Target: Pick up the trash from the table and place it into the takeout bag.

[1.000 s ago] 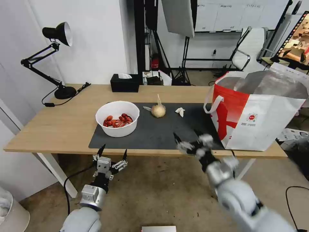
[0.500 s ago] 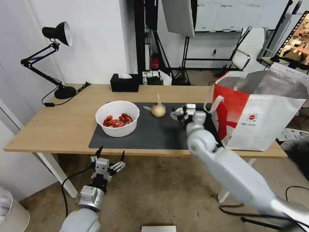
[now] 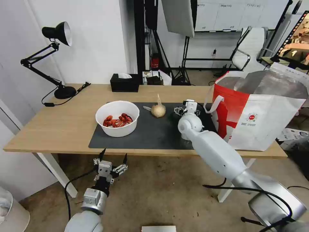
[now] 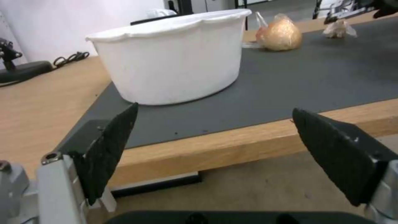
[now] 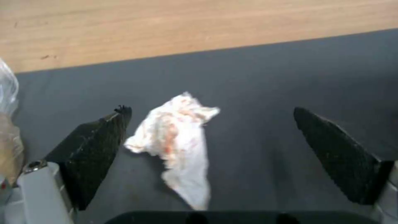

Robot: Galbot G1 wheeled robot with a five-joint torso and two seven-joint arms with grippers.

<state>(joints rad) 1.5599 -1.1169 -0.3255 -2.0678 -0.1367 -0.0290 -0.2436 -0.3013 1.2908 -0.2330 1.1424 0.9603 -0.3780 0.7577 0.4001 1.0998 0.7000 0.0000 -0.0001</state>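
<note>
On the table (image 3: 64, 122), a dark mat (image 3: 151, 132) holds the trash. A white bowl (image 3: 117, 122) (image 4: 174, 74) of red crayfish shells stands at its left. The tan twisted bundle (image 3: 158, 110) (image 4: 282, 35) lies at the middle back. The crumpled white tissue (image 5: 178, 137) (image 4: 339, 28), stained orange, lies on the mat between the spread fingers (image 5: 95, 146) of my open right gripper (image 3: 187, 110) (image 5: 211, 109), which hovers just above it. The takeout bag (image 3: 257, 112) stands open at the table's right end. My left gripper (image 3: 111, 159) (image 4: 215, 109) hangs open just in front of the table's front edge, facing the bowl.
A black tissue box (image 3: 125, 83) sits at the table's back edge and a black desk lamp (image 3: 59, 61) with its cable at the back left. An office chair (image 3: 249, 48) and light stands fill the room behind. A white bin (image 3: 9, 212) stands on the floor at the left.
My right arm swung down from above the table's front edge and out over the mat, ending over the tissue beside the bag. The left gripper barely moved.
</note>
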